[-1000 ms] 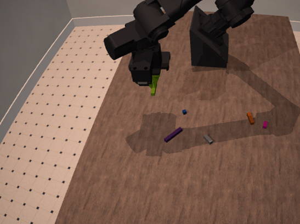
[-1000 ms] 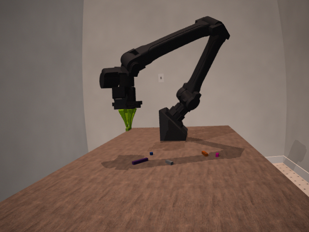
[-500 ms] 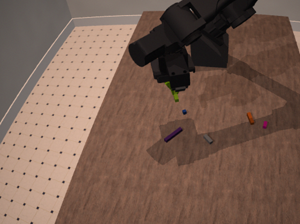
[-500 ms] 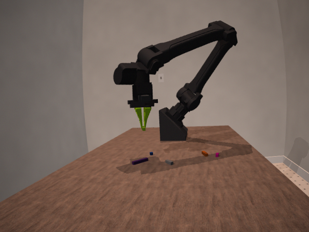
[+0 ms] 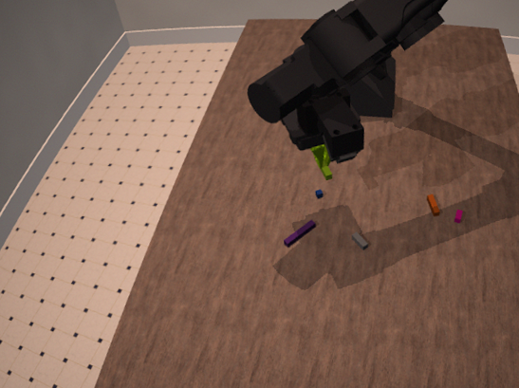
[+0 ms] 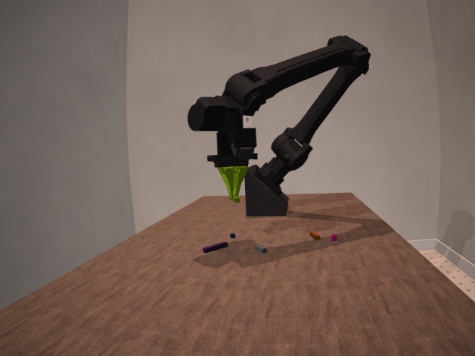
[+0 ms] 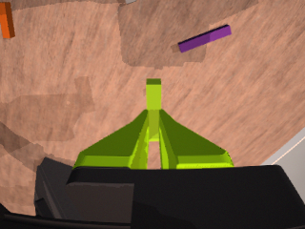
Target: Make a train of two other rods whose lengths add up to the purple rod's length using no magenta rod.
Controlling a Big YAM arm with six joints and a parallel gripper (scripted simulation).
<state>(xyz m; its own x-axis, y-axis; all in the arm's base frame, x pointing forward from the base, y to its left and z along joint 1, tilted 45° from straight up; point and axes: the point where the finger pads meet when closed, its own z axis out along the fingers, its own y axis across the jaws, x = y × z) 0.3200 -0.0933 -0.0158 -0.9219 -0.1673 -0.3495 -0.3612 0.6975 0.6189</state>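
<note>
My gripper (image 5: 326, 169) has lime-green fingers and hangs high above the table, seen also in the exterior view (image 6: 234, 197). It is shut on a lime rod (image 7: 152, 92) whose end sticks out past the fingertips. The blue cube (image 5: 319, 194) lies on the table just below and in front of the gripper. The purple rod (image 5: 299, 233) lies flat to the left of the grey rod (image 5: 359, 240). The orange rod (image 5: 432, 204) lies further right.
A magenta rod (image 5: 458, 216) lies just right of the orange rod. The arm's dark base (image 6: 264, 195) stands at the back of the table. The table's left edge drops to a tiled floor (image 5: 77, 196).
</note>
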